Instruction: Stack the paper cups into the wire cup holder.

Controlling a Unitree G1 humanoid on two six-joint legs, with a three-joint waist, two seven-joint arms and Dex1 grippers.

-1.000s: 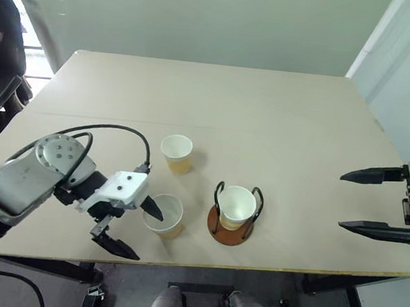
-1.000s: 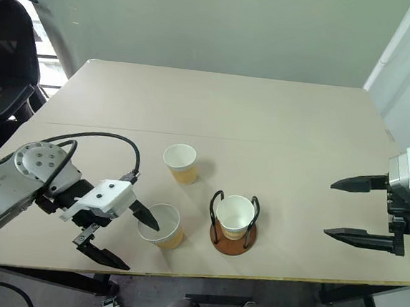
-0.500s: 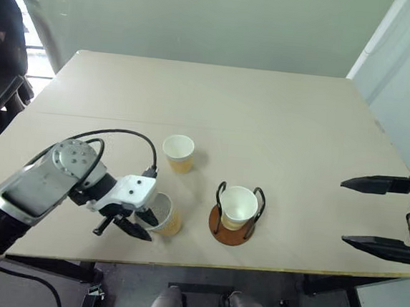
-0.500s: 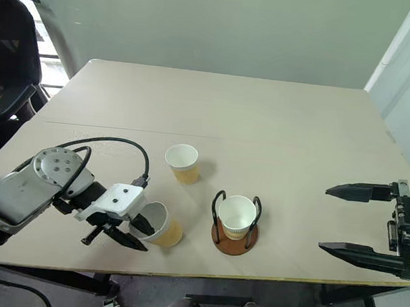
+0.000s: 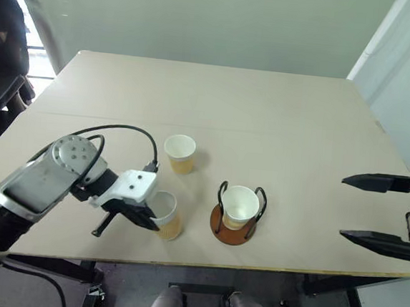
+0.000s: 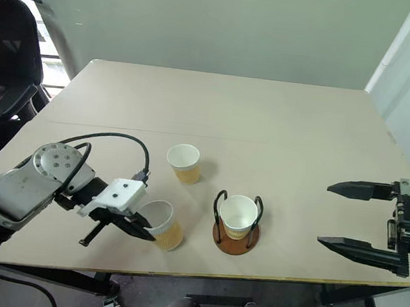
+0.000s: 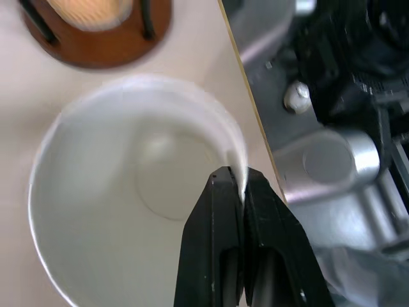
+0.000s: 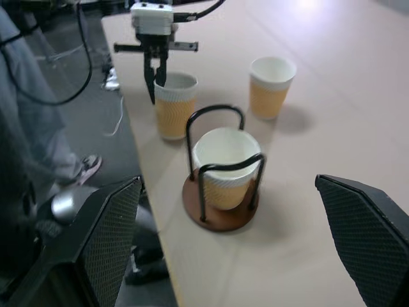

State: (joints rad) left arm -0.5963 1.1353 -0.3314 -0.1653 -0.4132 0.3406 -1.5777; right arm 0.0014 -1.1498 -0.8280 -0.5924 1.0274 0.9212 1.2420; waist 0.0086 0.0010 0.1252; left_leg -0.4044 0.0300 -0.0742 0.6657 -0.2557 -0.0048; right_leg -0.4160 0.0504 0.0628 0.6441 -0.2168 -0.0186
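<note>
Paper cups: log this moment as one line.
left gripper: shut on near cup rim | right gripper: open, empty | wire cup holder: one cup inside | far cup: on table

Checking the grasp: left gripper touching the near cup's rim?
Touching. The left wrist view shows the left gripper shut on the rim of the near cup, one finger inside the wall and one outside, no gap.
</note>
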